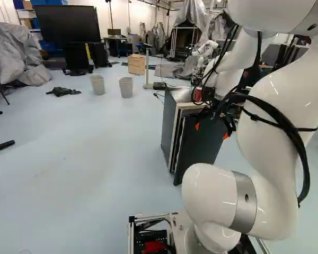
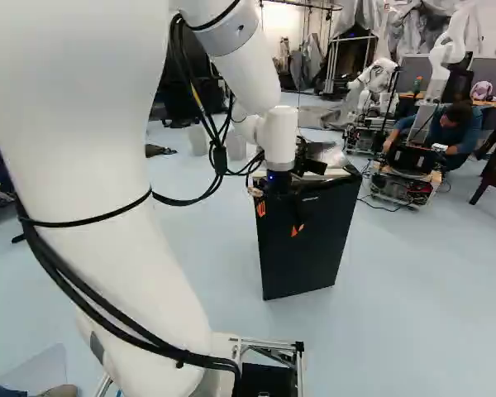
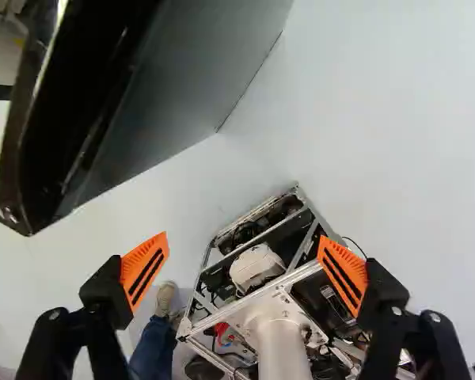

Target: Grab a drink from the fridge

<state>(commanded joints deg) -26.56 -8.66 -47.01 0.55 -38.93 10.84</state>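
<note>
My gripper [image 1: 212,131] is by the upper part of the small dark fridge [image 1: 169,124], whose black door [image 1: 197,151] stands a little out from the body in the left base view. The right base view has the gripper [image 2: 279,219] in front of the black door face [image 2: 307,260]. Seen from the wrist, the gripper [image 3: 244,252] is open, its orange pads wide apart with nothing between them; a dark panel of the fridge [image 3: 186,87] rises ahead and to one side. The fridge's inside is hidden, and no drink can be made out there. A red object [image 1: 197,95] shows near the fridge top.
My base frame [image 3: 305,273] lies below the gripper. Two grey bins [image 1: 97,84] and a wooden drawer unit [image 1: 137,64] stand beyond, left of the fridge in the left base view. Another robot [image 2: 380,81] stands behind the fridge, and a wheeled base [image 2: 405,178] is to its right.
</note>
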